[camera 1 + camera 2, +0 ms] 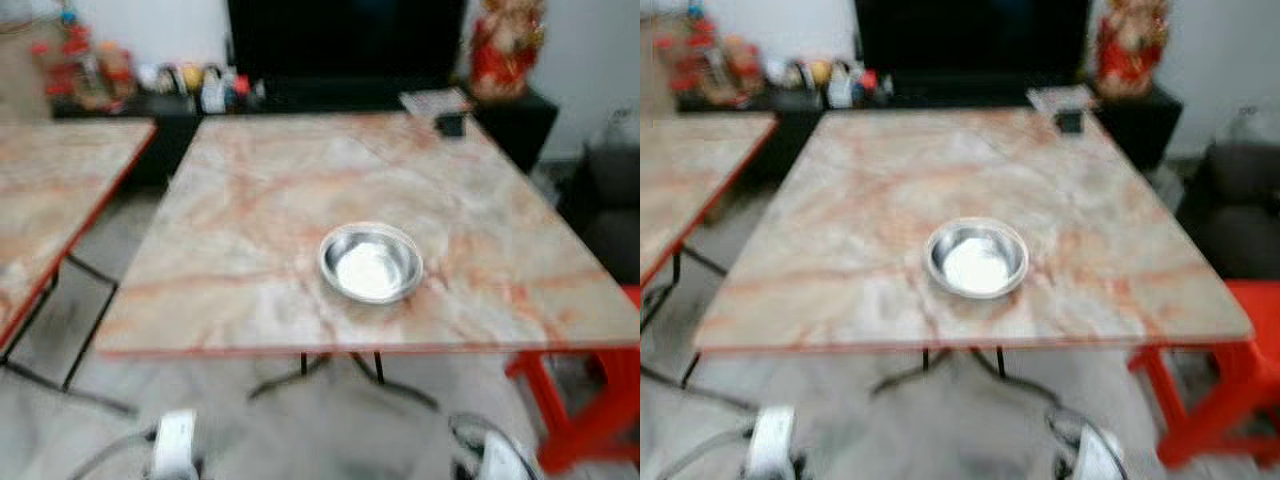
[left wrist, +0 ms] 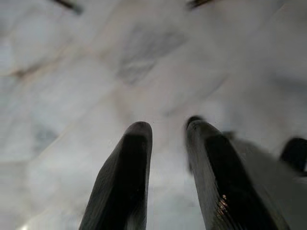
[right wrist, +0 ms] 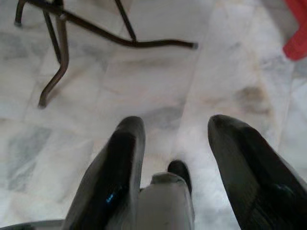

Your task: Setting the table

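A steel bowl (image 1: 370, 263) sits on the marble desk (image 1: 250, 230), just right of centre in the frame and near the desk's front edge. A second desk (image 1: 50, 190) runs off at the left, a red stool (image 1: 590, 400) stands at the lower right. Both arms hang low over the tiled floor (image 3: 158, 86). The left end effector (image 2: 168, 132) is spread with nothing between its fingers; the right end effector (image 3: 175, 127) is spread wider, also holding nothing.
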Controlling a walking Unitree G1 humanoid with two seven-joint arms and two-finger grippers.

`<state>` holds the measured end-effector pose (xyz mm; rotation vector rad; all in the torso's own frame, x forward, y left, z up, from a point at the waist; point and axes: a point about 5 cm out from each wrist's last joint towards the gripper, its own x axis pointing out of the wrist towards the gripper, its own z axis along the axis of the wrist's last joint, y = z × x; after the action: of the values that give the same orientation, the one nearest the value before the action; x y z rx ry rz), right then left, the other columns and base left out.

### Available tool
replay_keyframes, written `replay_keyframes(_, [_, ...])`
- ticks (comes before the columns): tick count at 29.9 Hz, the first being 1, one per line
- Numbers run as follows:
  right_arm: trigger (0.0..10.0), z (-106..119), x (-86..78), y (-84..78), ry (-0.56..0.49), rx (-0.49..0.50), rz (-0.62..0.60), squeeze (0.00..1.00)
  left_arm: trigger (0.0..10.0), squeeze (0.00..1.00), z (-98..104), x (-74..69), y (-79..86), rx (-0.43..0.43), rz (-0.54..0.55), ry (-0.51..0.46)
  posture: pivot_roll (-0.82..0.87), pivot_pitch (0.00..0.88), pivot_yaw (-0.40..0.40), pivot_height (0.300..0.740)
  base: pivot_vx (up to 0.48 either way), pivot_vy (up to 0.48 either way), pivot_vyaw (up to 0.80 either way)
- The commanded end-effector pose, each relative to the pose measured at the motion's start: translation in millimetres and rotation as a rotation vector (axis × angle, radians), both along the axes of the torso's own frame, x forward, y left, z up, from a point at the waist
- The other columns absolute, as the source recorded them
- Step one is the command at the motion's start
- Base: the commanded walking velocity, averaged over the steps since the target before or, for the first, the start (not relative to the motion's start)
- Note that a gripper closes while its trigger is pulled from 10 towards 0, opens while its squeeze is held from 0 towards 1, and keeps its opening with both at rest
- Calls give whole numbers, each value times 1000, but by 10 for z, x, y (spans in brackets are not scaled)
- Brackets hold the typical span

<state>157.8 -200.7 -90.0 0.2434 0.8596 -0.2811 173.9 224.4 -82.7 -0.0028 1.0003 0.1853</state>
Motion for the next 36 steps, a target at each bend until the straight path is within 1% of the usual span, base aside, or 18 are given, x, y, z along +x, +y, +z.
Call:
replay_keyframes(1, [10000, 8, -32, -118, 4, -25, -22, 0, 10000, 0, 36, 110, -74, -15, -12, -27, -81, 0, 23, 728, 0, 458, 0])
replay_keyframes(13, [10000, 5, -29, -90, 3, -22, -16, 0, 10000, 0, 33, 95, -55, -13, -12, -23, -75, 0, 27, 728, 0, 458, 0])
replay_keyframes(16, [10000, 14, -1, -65, -6, -30, 14, 0, 10000, 0, 40, 111, -59, -13, -13, -28, -65, 0, 23, 728, 0, 460, 637])
replay_keyframes(19, [10000, 16, 2, -65, -8, -26, 11, 0, 10000, 0, 41, 113, -60, -13, -13, -29, -65, 0, 23, 728, 0, 460, 602])
replay_keyframes(36, [10000, 18, 10, -71, -7, -24, 13, 0, 10000, 0, 41, 121, -78, -16, -19, -30, -61, 0, 24, 728, 0, 461, 0])
